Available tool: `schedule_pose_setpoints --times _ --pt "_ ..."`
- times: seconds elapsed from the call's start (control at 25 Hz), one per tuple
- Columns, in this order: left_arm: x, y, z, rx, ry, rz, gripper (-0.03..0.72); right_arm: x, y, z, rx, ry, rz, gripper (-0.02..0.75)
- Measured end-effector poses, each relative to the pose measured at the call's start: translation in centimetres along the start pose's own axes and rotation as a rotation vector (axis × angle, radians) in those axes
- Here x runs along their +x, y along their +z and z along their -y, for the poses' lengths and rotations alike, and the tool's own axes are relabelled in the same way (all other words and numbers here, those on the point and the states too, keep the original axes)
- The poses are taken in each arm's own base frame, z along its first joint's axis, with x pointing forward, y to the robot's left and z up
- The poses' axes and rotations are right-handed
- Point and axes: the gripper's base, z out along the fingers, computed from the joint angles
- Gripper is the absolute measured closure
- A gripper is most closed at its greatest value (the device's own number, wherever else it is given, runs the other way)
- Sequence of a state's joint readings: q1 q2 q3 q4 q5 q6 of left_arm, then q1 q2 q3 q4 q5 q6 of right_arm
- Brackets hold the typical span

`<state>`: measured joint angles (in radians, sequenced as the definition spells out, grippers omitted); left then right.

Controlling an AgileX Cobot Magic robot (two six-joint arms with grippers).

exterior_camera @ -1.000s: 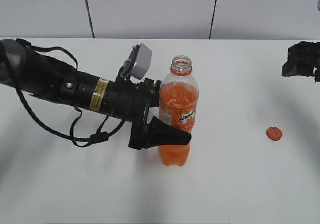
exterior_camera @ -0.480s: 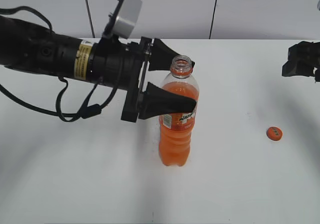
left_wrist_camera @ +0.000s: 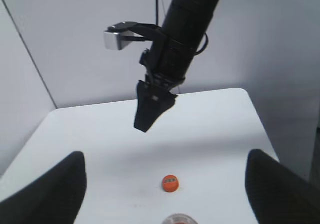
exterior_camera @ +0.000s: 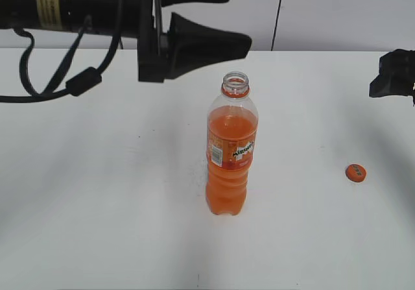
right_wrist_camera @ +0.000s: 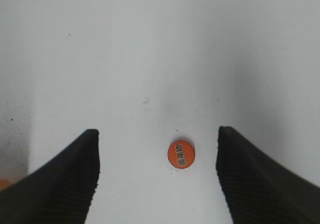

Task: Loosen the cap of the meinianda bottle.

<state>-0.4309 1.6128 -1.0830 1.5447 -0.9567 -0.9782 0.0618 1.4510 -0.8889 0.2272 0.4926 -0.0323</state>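
The meinianda bottle (exterior_camera: 232, 154) stands upright mid-table, its orange-ringed neck bare and its mouth open. Its mouth rim (left_wrist_camera: 179, 219) shows at the bottom edge of the left wrist view. The cap (exterior_camera: 355, 172) lies flat on the table to the bottle's right, apart from it. My left gripper (exterior_camera: 240, 14) hangs open above and just left of the bottle, holding nothing, and the cap (left_wrist_camera: 170, 183) shows on the table far below between its fingers. My right gripper (right_wrist_camera: 157, 131) is open and empty above the table, with the cap (right_wrist_camera: 181, 154) below between its fingers.
The white table (exterior_camera: 97, 205) carries only the bottle and the cap. A pale panelled wall (exterior_camera: 194, 11) stands behind the far edge. My right gripper (exterior_camera: 392, 72) sits at the right edge of the exterior view.
My left gripper, which stood around the bottle's body a second ago, has lifted up and away to above it. The bottle stays standing. The right gripper and cap have barely moved.
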Motion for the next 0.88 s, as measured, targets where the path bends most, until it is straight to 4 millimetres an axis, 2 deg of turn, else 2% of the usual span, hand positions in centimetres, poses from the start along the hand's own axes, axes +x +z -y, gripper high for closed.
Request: schedule_pose_setpoints --times 0.2,0.36,0.48,0.64,0.72,0.88 --pt "-2.6 -2.3 -0.8 -0.244 -0.078 -0.051 0.101 -0.3 -2.0 -0.3 -0.013 -0.009 0.032 0.194" --pt "-3.2 -4.8 -2.6 -0.592 -0.102 -0.15 0.101 0.0 -4.1 -0.6 -0.026 -0.017 0.038 0.194" --pt "-2.3 -6.9 -4.4 -0.894 -0.133 -0.267 0.101 0.5 -5.8 -0.8 -0.036 -0.025 0.034 0.194" --pt "0.0 -9.5 -5.8 -1.235 -0.294 -0.412 0.101 1.2 -8.0 -1.1 -0.049 -0.036 0.026 0.194" --pt "1.3 -10.3 -5.9 -1.302 -0.409 -0.48 0.101 1.5 -8.9 -1.2 -0.054 -0.04 0.035 0.194" --pt "2.6 -10.8 -5.4 -1.289 -0.579 -0.555 0.101 1.9 -10.4 -1.3 -0.062 -0.048 0.059 0.194"
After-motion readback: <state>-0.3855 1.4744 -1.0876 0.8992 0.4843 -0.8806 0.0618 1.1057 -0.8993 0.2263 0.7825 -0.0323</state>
